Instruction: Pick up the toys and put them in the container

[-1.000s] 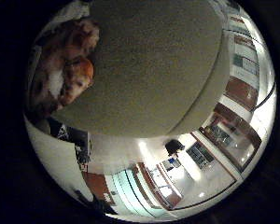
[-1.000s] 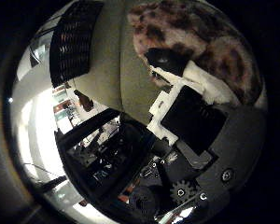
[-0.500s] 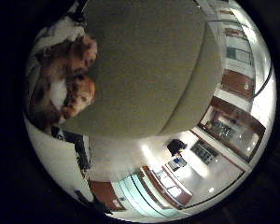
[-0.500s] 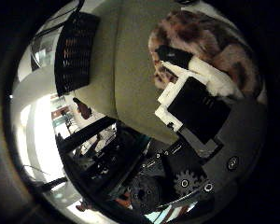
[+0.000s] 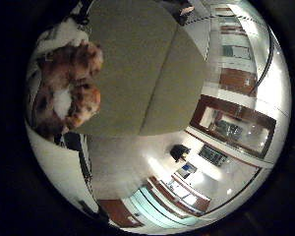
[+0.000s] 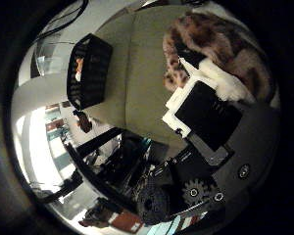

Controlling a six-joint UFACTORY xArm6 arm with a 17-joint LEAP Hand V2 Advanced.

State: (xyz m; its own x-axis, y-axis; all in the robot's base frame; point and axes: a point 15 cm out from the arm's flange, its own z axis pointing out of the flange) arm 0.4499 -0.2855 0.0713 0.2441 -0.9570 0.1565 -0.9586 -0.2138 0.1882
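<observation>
A plush toy [image 5: 64,88] with orange, brown and white patches lies close against my palm in the right little finger side palm view. In the right thumb side palm view the same toy [image 6: 220,44] sits under my hand's [image 6: 206,113] white and black fingers, which curl against it. The toy hangs above the beige table [image 6: 142,78]. A black container [image 6: 88,70] with slatted walls stands on the table, away from the toy; something orange shows inside it.
The table's far edge [image 5: 182,88] drops off to a room with shelves and windows [image 5: 226,123]. Dark furniture and stands [image 6: 118,166] fill the space beyond the table by the arm.
The whole picture has shifted, so the hand has moved over the table. The toy stays in the same place against the palm. The black container now shows more fully.
</observation>
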